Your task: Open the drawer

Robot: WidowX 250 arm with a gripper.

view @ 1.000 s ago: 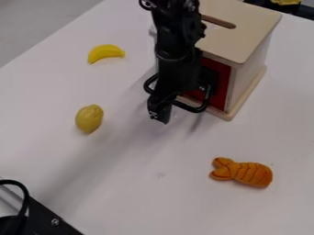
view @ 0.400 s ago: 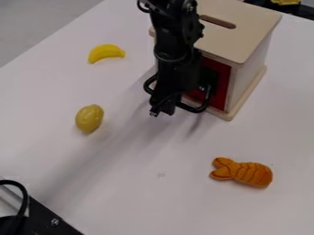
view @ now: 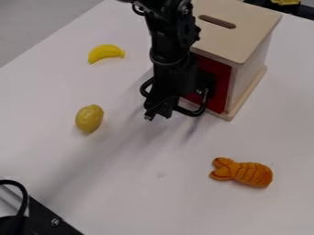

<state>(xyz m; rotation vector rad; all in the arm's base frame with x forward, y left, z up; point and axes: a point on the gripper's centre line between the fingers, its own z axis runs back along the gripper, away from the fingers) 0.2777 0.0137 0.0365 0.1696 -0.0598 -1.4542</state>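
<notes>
The black gripper (view: 158,114) hangs in front of the wooden box, at its lower left, with black curved bars on both sides of it. Behind and to the right of it, the box's red front (view: 221,85) is partly covered by the gripper and arm. The box (view: 255,23) has a light wood top with a slot, and pale sides. Whether the drawer stands out from the box cannot be told, and its handle cannot be made out clearly against the black gripper parts.
A yellow banana (view: 105,53) lies left of the box, and a yellow lemon (view: 89,118) lies left of the gripper. An orange toy (view: 242,172) is at the lower right of the white table (view: 147,197). Black equipment (view: 40,218) occupies the lower left corner.
Over the last second the gripper has shifted slightly left, and the arm above it has moved left too. A little more of the red front shows. The box and toys have stayed put.
</notes>
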